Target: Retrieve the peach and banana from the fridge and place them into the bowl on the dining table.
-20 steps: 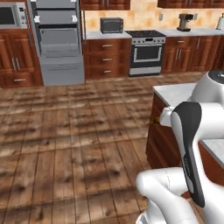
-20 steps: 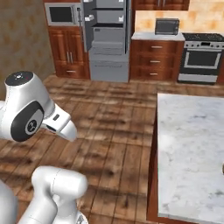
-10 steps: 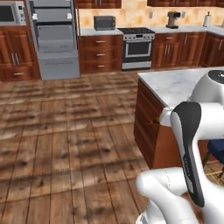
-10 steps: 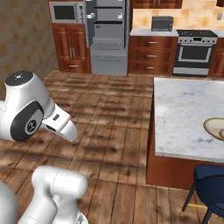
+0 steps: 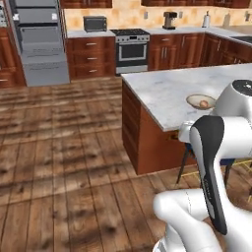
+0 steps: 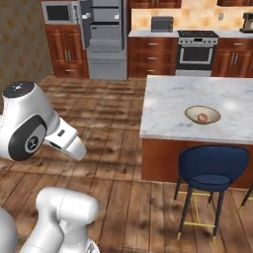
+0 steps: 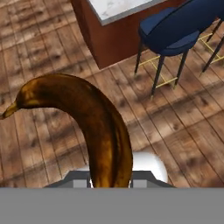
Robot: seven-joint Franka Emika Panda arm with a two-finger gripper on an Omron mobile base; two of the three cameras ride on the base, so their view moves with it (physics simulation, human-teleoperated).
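we see banana (image 7: 94, 127), brown and curved, rising from bottom of hand view over wood floor; fingers clamped on it. peach (image 6: 202, 117) sits in bowl (image 6: 202, 114) on dining table (image 6: 173, 106). blue stool (image 6: 212, 168) beside table. fridge (image 6: 103, 37) far back.

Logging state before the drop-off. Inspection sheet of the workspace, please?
Surface: dining table, marbled top, bare around the bowl.
Job's things: bowl near the table's front edge, peach inside it; banana, brown, held in the claw above the wood floor; fridge at the far wall, doors open.
Clutter: nothing seen.
Claw: shut on the banana.
Cables: nothing seen.
Surroundings: blue stool in front of the table, stove, toaster.
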